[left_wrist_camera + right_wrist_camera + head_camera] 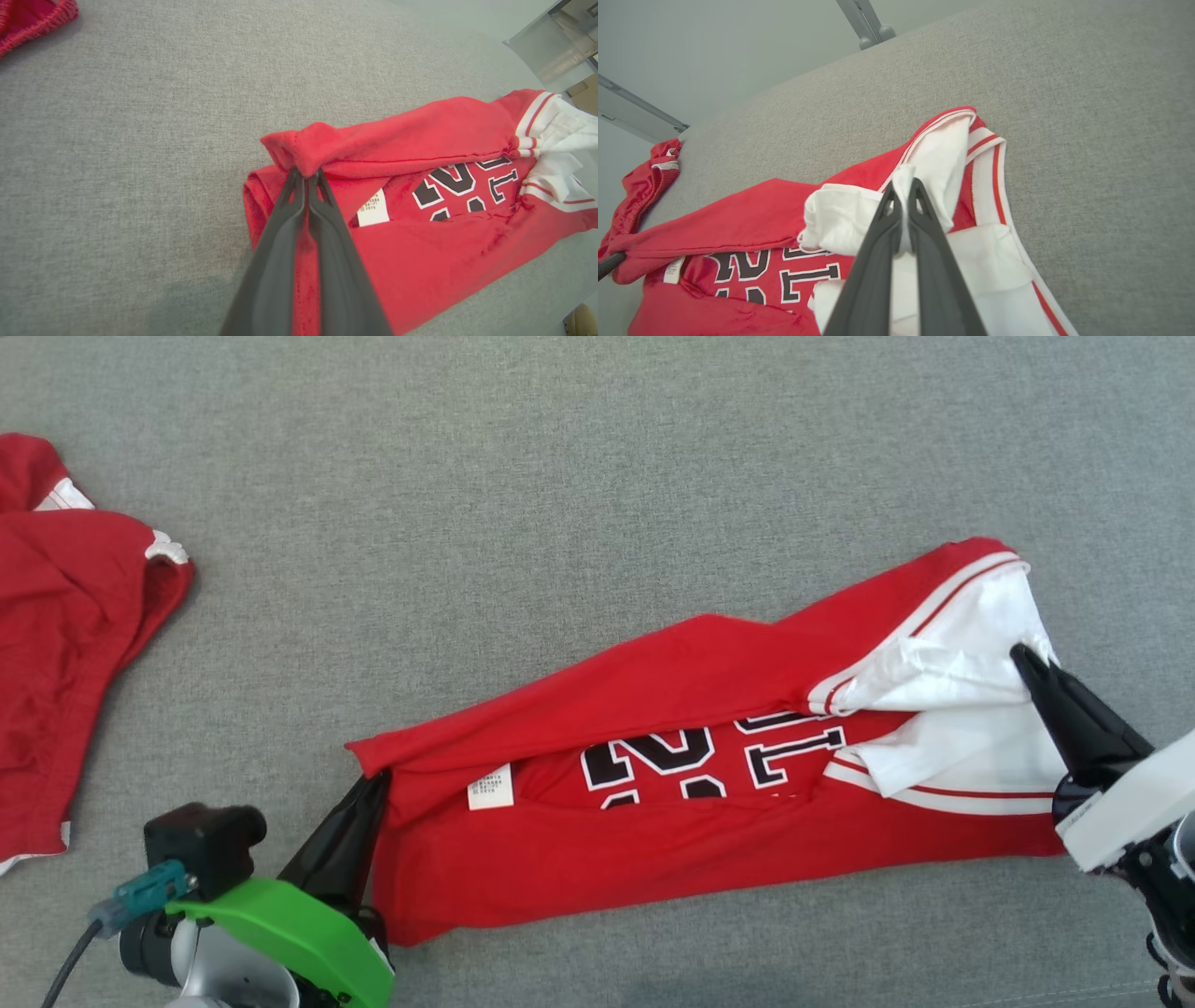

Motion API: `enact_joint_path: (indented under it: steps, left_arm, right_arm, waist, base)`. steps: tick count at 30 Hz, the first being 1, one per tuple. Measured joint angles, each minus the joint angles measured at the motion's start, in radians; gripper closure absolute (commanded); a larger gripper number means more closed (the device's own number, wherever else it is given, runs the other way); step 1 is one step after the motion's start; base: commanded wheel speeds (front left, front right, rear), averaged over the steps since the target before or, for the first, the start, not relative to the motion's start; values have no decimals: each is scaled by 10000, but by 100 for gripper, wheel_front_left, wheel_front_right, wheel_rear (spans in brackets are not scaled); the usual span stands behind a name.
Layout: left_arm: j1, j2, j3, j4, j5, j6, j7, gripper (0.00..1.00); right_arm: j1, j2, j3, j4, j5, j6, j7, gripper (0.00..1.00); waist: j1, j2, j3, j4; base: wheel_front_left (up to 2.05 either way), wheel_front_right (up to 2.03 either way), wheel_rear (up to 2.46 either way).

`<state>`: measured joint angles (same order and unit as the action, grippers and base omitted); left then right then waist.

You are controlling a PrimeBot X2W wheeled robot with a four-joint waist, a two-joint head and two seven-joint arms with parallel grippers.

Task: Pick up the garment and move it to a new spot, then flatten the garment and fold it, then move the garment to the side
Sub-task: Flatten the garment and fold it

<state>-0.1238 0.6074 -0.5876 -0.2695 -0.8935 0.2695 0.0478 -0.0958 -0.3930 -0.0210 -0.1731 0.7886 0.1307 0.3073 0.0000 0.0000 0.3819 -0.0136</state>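
Observation:
A red jersey (653, 709) with white sleeves and black-and-white numerals lies stretched across the grey surface, its upper half folded down over the print. My left gripper (373, 782) is shut on the red hem corner at the jersey's left end; in the left wrist view the fingers (306, 179) pinch a bunched red fold of the jersey (420, 140). At the right end my right gripper (1022, 658) is shut on the white sleeve cloth. The right wrist view has the gripper (903, 186) clamped on a white fold of the jersey (738, 219).
A second red garment (65, 635) with white trim lies crumpled at the far left, also seen as red garment (642, 186) and as a red edge (32, 16). Bare grey cloth surface (560, 476) spreads above and between the two garments. Metal frame bars (868, 23) stand beyond the edge.

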Motion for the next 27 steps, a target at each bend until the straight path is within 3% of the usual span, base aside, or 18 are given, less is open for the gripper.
enact_joint_path:
  steps: [9, 19, 20, 21, 22, 23, 24, 25, 27]
  left_arm:
    - [1090, -59, 652, -744, -754, 301, -583, 100]
    - [1510, -23, 192, 265, -945, 155, -270, 100]
    - [1504, -50, 121, 366, -934, 119, -267, 95]
    - [1478, -58, 36, 470, -884, 81, -226, 85]
    - [1476, -90, -52, 527, -848, 36, -222, 65]
    - [1466, -138, -113, 568, -817, 15, -221, 31]
    - [1453, -173, -150, 619, -786, -29, -234, 0]
    - [1449, -215, -159, 671, -719, -27, -295, 0]
    - [1435, -230, -132, 817, -470, 33, -545, 0]
  right_arm:
    - [905, 334, -437, -326, -13, 0, -529, 100]
    - [925, 307, 844, 1246, -715, 0, -472, 100]
    - [895, 255, 934, 1453, -849, 0, -535, 100]
    - [851, 203, 1007, 1611, -988, 0, -602, 91]
    - [809, 148, 1041, 1760, -1110, 0, -688, 78]
    - [755, 65, 1101, 1873, -1220, 0, -731, 60]
    - [699, -2, 1131, 1964, -1267, 0, -767, 25]
    - [683, -84, 1151, 2036, -1342, 0, -771, 0]
    - [687, -318, 1166, 2082, -1517, 2, -736, 0]
  waist:
    - [0, 0, -347, -156]
    - [0, 0, -458, -228]
    - [0, 0, -466, -219]
    - [0, 0, -473, -215]
    - [-1, 0, -482, -208]
    - [0, 0, -496, -201]
    - [0, 0, -514, -197]
    - [0, 0, -536, -195]
    - [0, 0, -588, -195]
  base:
    - [0, 0, 0]
    - [0, 0, 0]
    - [0, 0, 0]
    - [0, 0, 0]
    - [0, 0, 0]
    - [0, 0, 0]
    - [0, 0, 0]
    - [0, 0, 0]
    - [0, 0, 0]
